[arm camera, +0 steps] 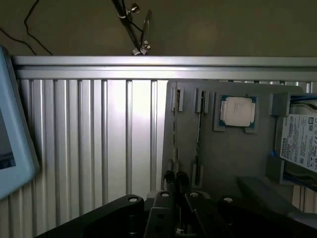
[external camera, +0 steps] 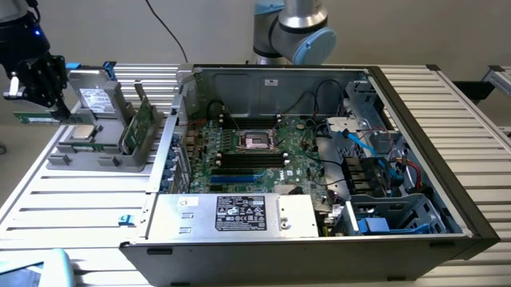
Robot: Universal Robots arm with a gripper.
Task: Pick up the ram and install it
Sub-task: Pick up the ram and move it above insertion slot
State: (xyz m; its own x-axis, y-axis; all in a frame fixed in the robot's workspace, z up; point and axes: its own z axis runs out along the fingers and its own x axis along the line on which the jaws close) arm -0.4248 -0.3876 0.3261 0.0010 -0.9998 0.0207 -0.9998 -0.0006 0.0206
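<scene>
The ram (external camera: 36, 118) is a thin green stick lying level, lifted just off the left end of the grey parts holder (external camera: 88, 160) in the exterior view. My gripper (external camera: 61, 111) is shut near its middle. In the wrist view my gripper (arm camera: 176, 181) has its dark fingers close together above the narrow slots of the holder (arm camera: 233, 158). The open computer case (external camera: 415, 101) lies to the exterior view's right, with the black memory slots (external camera: 251, 159) on its green motherboard above and below the processor socket (external camera: 257, 140).
The holder also carries a silver processor chip (external camera: 84, 133) (arm camera: 237, 110), a wider green card (external camera: 143, 127) standing upright and a hard drive (external camera: 97, 95) (arm camera: 299, 144). A power supply (external camera: 239, 214) sits at the case's front. A light-blue screen (arm camera: 15, 139) lies on the slatted table (external camera: 72, 203).
</scene>
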